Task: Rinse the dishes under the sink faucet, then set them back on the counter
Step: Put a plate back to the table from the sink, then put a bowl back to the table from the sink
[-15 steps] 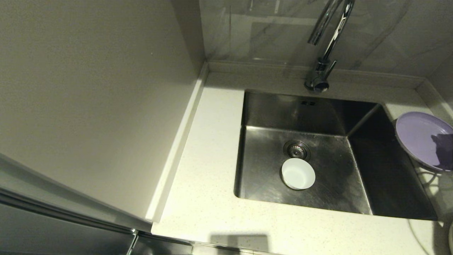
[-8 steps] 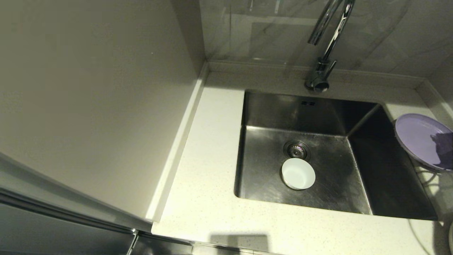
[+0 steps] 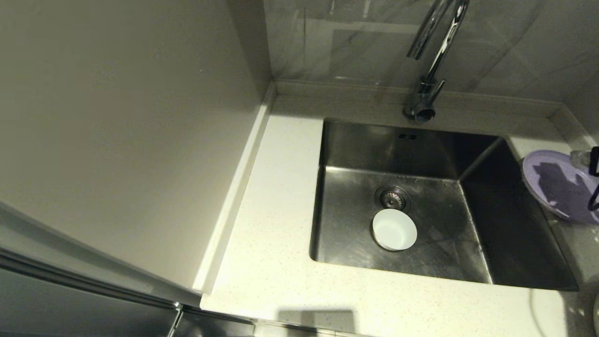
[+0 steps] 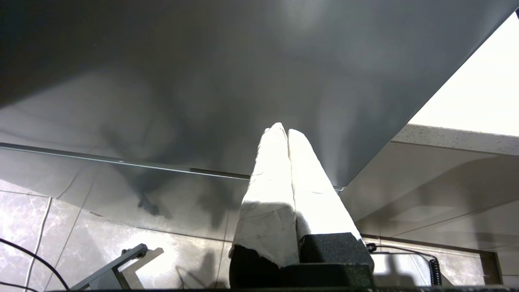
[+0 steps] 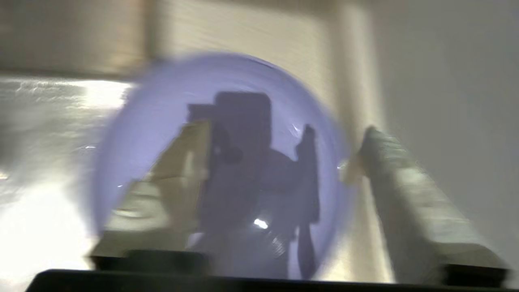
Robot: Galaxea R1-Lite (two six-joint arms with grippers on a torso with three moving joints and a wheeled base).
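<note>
The lilac-purple plate (image 3: 554,185) lies on the counter (image 3: 276,234) at the sink's right rim. My right gripper (image 5: 284,129) hovers over the plate (image 5: 162,105), open. One of its fingers (image 5: 178,170) is above the plate's inside and the other is past the rim, neither touching it. Only a dark sliver of this gripper (image 3: 594,161) shows in the head view. The white bowl (image 3: 394,229) sits upright in the sink (image 3: 355,140), just in front of the drain. The faucet (image 3: 428,56) stands behind the basin, with no water running. My left gripper (image 4: 282,130) is parked in front of a cabinet, shut and empty.
A tall grey panel (image 3: 117,117) walls off the counter's left side. A low raised back edge (image 3: 351,89) runs behind the sink. A pale curved rim (image 3: 596,313) peeks in at the front right corner. A cabinet front (image 4: 202,81) fills the left wrist view.
The purple plate has barely moved on the counter. A part of the right gripper now shows at the right edge, and its shadow on the plate has grown.
</note>
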